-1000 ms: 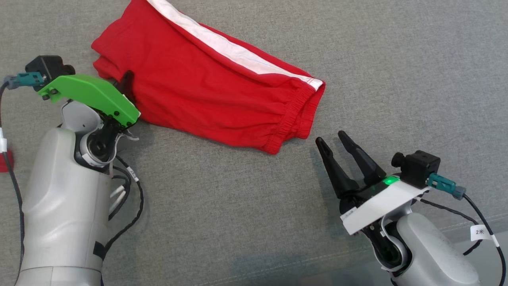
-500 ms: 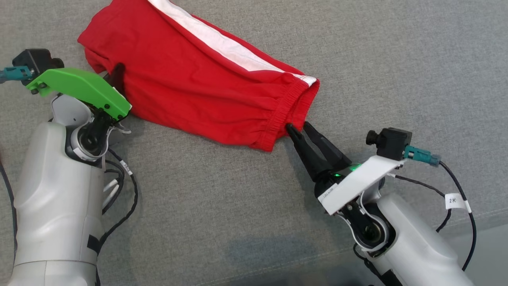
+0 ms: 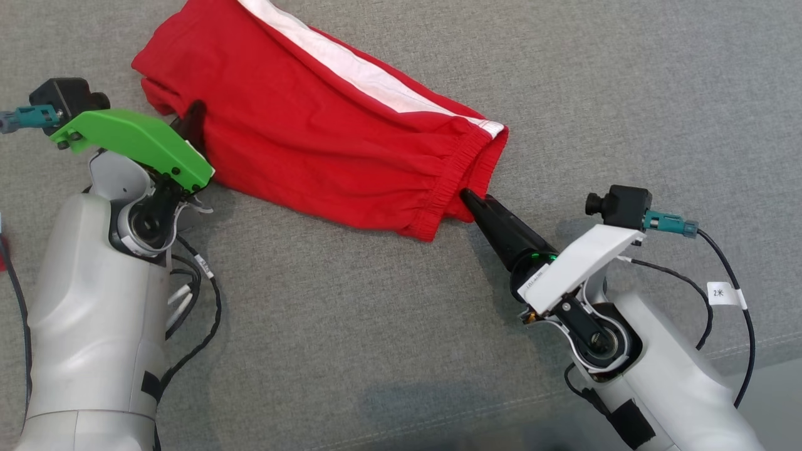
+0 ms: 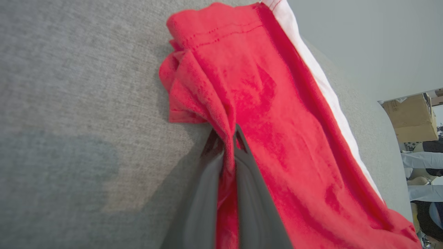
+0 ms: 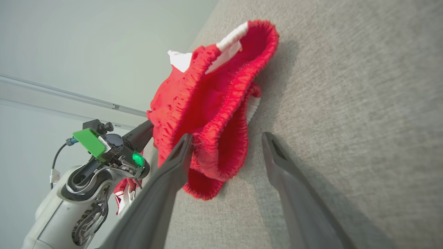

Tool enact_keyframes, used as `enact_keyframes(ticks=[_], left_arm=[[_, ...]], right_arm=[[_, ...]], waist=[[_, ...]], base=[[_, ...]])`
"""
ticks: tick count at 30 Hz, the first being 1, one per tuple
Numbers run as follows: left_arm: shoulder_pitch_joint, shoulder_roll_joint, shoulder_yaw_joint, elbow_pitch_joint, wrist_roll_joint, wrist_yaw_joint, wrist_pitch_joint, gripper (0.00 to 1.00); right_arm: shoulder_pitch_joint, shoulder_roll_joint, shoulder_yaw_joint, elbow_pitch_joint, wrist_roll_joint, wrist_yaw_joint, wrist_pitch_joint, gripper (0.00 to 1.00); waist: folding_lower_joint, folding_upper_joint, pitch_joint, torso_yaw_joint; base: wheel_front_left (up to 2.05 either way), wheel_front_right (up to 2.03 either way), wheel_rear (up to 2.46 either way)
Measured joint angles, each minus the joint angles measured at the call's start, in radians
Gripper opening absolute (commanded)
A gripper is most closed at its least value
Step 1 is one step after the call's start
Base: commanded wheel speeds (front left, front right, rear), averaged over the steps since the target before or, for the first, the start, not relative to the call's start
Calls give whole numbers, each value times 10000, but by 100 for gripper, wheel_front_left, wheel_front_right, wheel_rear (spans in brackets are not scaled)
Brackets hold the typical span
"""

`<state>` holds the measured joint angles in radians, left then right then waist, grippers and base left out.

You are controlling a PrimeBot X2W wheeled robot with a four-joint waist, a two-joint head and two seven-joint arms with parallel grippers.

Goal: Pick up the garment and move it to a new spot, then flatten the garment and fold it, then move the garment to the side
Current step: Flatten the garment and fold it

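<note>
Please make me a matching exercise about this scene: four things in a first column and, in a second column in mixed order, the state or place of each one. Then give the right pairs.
Column one
1. left gripper
2. right gripper
3. white stripe
4. waistband

Column two
A. gathered elastic, at the end of the garment nearest the right gripper
B. shut on a fold of red cloth
C. open, with a cloth edge between its jaws
D. runs along the garment's far side in the head view

Pairs: 1-B, 2-C, 3-D, 4-A
</note>
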<state>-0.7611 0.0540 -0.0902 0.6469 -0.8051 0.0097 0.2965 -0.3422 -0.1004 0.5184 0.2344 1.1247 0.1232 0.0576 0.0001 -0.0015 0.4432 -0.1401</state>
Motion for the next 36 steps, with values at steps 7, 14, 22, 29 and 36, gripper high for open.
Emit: enact_keyframes(ticks=[7,14,22,29,36], left_arm=[[0,-8,-36,128,0,-23,-2,0],[0,-25,-40,165,-2,-92,-46,0],[-1,-54,-31,184,-90,-109,-157,0],[28,-82,117,232,-81,-104,-796,0],[504,-431,-134,81,-15,-190,-1597,0]], right_arm=[[-501,-58,215,307,182,-2,813,100],[-941,52,416,453,46,-31,1030,100],[-1303,98,366,802,-117,-207,1060,0],[-1314,84,58,1091,556,-186,1398,0],[-1305,-945,-389,1375,1018,-178,2142,0]], waist=[[0,0,-20,54],[0,0,-5,128],[0,0,28,197],[0,0,-115,230],[0,0,-388,512]], base=[[0,0,0],[0,0,0],[0,0,0],[0,0,0],[0,0,0]])
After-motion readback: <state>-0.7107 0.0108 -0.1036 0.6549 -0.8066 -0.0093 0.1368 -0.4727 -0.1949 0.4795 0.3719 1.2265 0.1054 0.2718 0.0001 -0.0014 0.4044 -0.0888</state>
